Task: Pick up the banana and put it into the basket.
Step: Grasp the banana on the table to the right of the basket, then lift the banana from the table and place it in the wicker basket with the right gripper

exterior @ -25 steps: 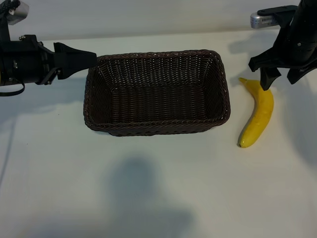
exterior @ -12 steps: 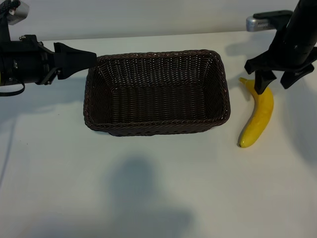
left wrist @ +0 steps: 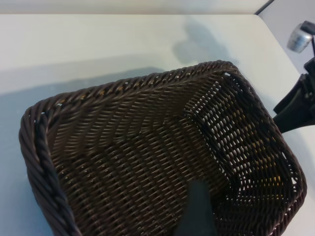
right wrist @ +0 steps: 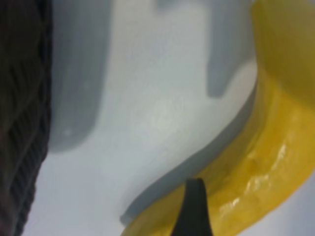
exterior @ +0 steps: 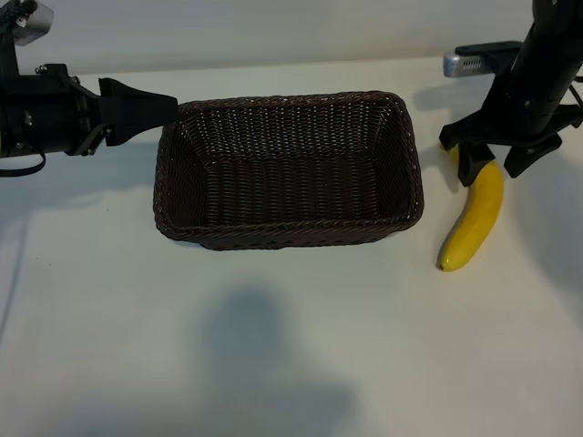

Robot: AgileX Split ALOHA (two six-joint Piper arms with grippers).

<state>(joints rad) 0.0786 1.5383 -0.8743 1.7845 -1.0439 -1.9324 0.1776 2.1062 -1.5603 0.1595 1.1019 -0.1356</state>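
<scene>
- The banana (exterior: 474,217) lies flat on the white table (exterior: 291,346), to the right of the basket (exterior: 288,169) in the exterior view and clear of its rim; a strip of bare table shows between the two.
- Its stem end points toward the back of the table and its dark tip toward the front, with the curve bowing away from the basket.
- The right gripper (exterior: 496,159) points straight down over the banana's stem end, its fingers spread apart, one on each side of the fruit, with nothing clamped between them.
- From the exterior view the left-hand finger covers the stem; whether either finger touches the peel is hard to tell from here.
- In the right wrist view the banana (right wrist: 275,162) fills the frame close under the camera, a dark fingertip (right wrist: 193,209) sits right at its edge, and the basket's woven wall (right wrist: 24,123) shows off to one side.
- The left gripper (exterior: 146,109) hangs level at the basket's left end, just beside the rim, jaws apart and empty.
- The left wrist view looks down into the basket (left wrist: 123,162), which holds nothing; one of its fingers (left wrist: 197,211) shows over the weave.
</scene>
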